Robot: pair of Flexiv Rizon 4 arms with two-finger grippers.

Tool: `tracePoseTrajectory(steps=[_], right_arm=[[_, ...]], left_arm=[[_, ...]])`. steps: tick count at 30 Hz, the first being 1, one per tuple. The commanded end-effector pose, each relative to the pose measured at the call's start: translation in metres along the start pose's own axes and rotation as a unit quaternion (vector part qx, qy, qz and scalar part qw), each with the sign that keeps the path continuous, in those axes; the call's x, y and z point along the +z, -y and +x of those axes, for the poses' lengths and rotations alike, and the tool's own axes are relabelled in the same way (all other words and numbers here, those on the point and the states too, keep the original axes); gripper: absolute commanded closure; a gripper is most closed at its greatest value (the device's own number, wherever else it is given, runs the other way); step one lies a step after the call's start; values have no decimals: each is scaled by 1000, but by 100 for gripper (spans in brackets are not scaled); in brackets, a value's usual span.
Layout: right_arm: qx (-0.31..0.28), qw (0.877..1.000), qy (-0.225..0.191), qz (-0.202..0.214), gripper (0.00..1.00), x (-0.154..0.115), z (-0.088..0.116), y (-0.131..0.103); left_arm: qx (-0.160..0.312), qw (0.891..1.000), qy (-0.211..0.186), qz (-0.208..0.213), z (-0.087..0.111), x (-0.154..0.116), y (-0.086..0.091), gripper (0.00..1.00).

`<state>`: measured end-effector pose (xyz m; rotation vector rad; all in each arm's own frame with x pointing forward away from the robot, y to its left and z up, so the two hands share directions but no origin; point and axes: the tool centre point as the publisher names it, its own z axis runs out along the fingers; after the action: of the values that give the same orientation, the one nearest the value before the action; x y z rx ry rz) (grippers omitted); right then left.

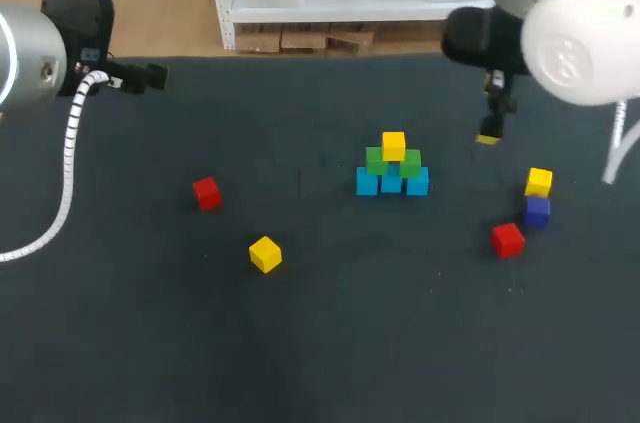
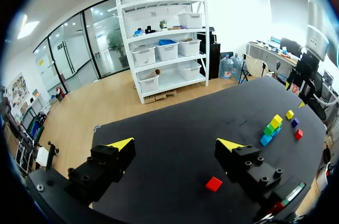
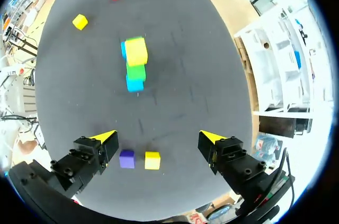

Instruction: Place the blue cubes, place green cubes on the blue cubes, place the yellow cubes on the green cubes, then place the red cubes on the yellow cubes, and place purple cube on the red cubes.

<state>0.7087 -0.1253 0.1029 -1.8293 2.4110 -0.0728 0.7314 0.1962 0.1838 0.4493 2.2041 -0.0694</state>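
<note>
Mid-table stands a small pyramid: blue cubes (image 1: 391, 182) in a row, two green cubes (image 1: 377, 160) on them, one yellow cube (image 1: 393, 145) on top. The same pile (image 3: 135, 62) lies ahead of my open, empty right gripper (image 3: 159, 136), which hangs above the table right of the pile (image 1: 490, 126). Under that gripper lie a purple cube (image 3: 126, 159) and a yellow cube (image 3: 152, 160). In the head view the yellow cube (image 1: 539, 181), purple cube (image 1: 537, 210) and a red cube (image 1: 508, 239) sit at the right. My left gripper (image 2: 176, 144) is open and empty at the far left (image 1: 150, 76).
A second red cube (image 1: 206, 192) and another loose yellow cube (image 1: 265, 254) lie left of the pile. That red cube (image 2: 214, 184) shows just below my left gripper's fingers. The dark table (image 1: 330, 343) stretches bare toward the front edge.
</note>
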Motion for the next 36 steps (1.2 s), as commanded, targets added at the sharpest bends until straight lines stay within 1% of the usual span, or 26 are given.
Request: tracePoseTrajectory(steps=[1, 5, 8, 11, 17, 21, 25, 36], right_arm=[[3, 1000, 3, 20, 0, 9, 31, -7], [10, 1000, 0, 16, 0, 15, 51, -11], [15, 1000, 10, 14, 0, 17, 63, -14], [4, 1000, 14, 18, 0, 23, 73, -18], [-10, 1000, 21, -4, 0, 39, 86, -22], [-10, 999, 28, -23, 0, 45, 92, -25], [-11, 999, 28, -31, 0, 49, 97, -27], [-18, 999, 25, -45, 0, 66, 92, -29]], left_arm=[[0, 1000, 0, 3, 0, 1, -1, 0], [0, 1000, 0, 3, 0, 1, -1, 0], [0, 1000, 0, 3, 0, 1, -1, 0], [0, 1000, 0, 3, 0, 1, -1, 0], [0, 1000, 0, 3, 0, 1, -1, 0], [0, 1000, 0, 3, 0, 1, -1, 0], [0, 1000, 0, 3, 0, 1, -1, 0], [0, 1000, 0, 3, 0, 1, -1, 0]])
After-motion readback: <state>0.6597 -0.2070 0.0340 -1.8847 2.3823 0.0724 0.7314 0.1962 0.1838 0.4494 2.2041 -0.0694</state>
